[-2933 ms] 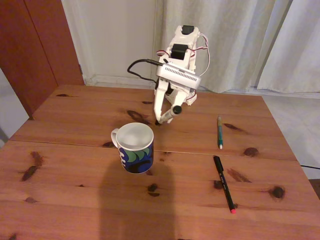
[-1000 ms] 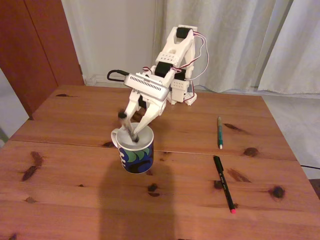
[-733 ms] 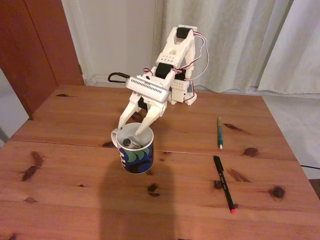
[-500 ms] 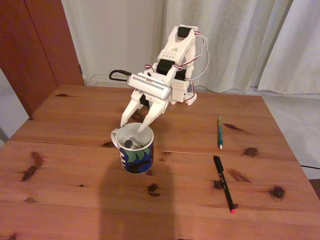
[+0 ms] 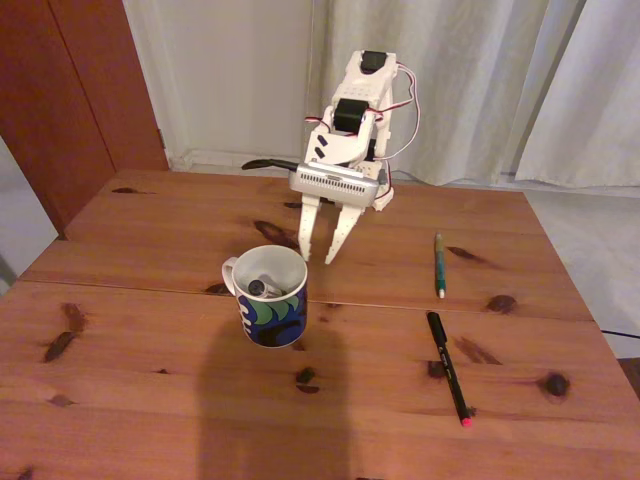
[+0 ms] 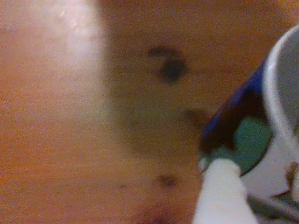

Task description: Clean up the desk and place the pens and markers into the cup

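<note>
The cup [image 5: 268, 310], a white mug with a blue-and-green pattern, stands mid-desk with the white marker [image 5: 262, 287] lying inside it, dark end up. My gripper [image 5: 316, 258] hangs open and empty just behind and to the right of the cup, fingers pointing down at the desk [image 5: 150, 380]. To the right, a thin teal-green pen [image 5: 439, 263] and a long black pen with a pink-red tip [image 5: 449, 366] lie flat on the wood. In the blurred wrist view, the cup [image 6: 243, 135] fills the right side, with one white finger [image 6: 222, 196] in front of it.
The arm's base [image 5: 365, 190] sits at the desk's far edge, with a black cable [image 5: 262, 165] looping off its wrist. Curtains hang behind, and a brown door stands at the left. The desk's right edge runs well away from the two pens.
The gripper carried the white marker over the cup, opened and dropped it inside. It then swung right and back, clear of the cup, still open.
</note>
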